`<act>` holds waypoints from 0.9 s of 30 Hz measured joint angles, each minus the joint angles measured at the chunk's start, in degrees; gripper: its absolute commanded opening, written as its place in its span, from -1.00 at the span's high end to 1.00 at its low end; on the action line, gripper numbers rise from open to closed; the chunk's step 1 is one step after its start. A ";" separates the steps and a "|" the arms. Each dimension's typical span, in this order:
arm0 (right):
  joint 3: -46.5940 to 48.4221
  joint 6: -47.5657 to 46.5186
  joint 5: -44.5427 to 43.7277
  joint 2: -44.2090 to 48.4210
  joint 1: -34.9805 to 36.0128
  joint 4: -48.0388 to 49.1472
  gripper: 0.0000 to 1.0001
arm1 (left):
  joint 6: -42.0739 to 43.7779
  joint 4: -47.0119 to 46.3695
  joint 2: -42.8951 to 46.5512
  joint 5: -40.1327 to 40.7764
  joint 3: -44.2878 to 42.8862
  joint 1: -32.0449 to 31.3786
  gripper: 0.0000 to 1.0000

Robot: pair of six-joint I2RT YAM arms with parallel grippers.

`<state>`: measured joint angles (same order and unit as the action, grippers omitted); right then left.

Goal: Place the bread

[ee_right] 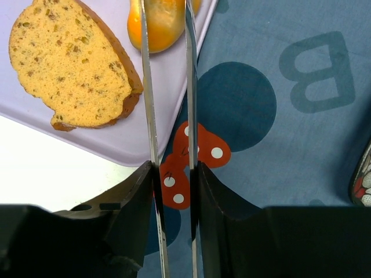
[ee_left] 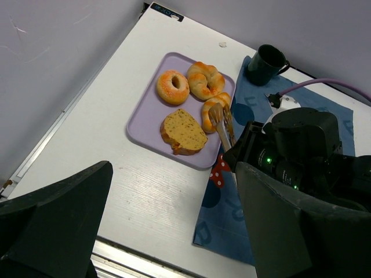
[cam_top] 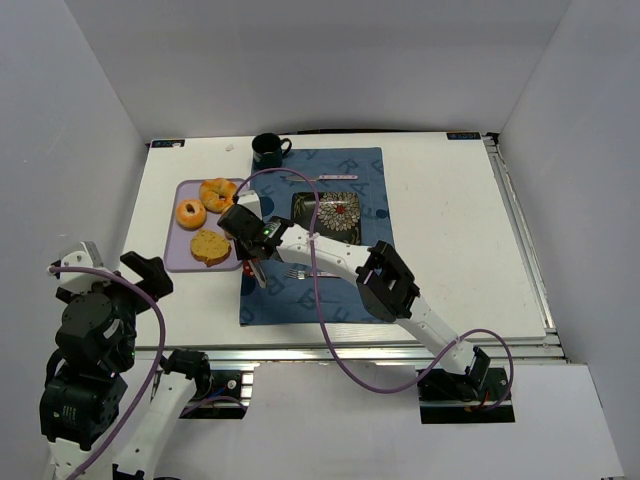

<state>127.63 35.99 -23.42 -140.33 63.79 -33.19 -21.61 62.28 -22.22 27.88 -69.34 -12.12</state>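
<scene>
Right wrist view, right hand [ee_right: 173, 182]: clamped on metal tongs [ee_right: 191, 87], above the placemat [ee_right: 278, 116] just right of the tray [ee_right: 119, 138].
Right arm: stretched leftward across the placemat.
Bread: roll [ee_left: 213, 110] on the tray's right edge, tong tips over it; slice [ee_left: 184, 132] beside it.
Left hand [ee_left: 174, 185]: fingers wide apart, empty, above the worktop [ee_left: 145, 197] nearer than the tray.
Mug [cam_top: 268, 150]: beyond the tray's far right corner.

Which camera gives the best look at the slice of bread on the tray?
The left wrist view: the slice shows whole, lying flat on the tray. The right wrist view is closer, with the slice beside the tongs, but cuts off its top edge. The top view shows it only small.
</scene>
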 measured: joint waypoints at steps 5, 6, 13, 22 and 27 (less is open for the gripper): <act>-0.07 -0.15 0.61 0.35 0.00 0.39 1.00 | 0.15 0.17 0.02 0.17 0.00 -0.02 -0.96; -0.15 -0.15 0.83 0.68 0.00 0.48 1.00 | 0.15 0.22 0.04 0.20 0.00 0.00 -0.96; -1.01 0.17 2.64 7.10 0.07 0.76 1.00 | 0.15 0.28 0.22 0.20 0.00 0.00 -0.96; -15.91 0.72 2.47 25.16 -0.09 2.73 1.00 | 0.17 0.46 0.22 0.22 -0.98 0.00 -0.96; -36.98 -4.15 3.67 41.31 -3.26 5.64 1.00 | 0.17 0.24 0.22 0.00 -1.66 0.00 -0.96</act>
<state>90.65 31.83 -19.75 -99.02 60.53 -27.55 -21.43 62.52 -22.00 27.88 -71.00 -12.12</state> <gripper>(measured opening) 0.326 0.984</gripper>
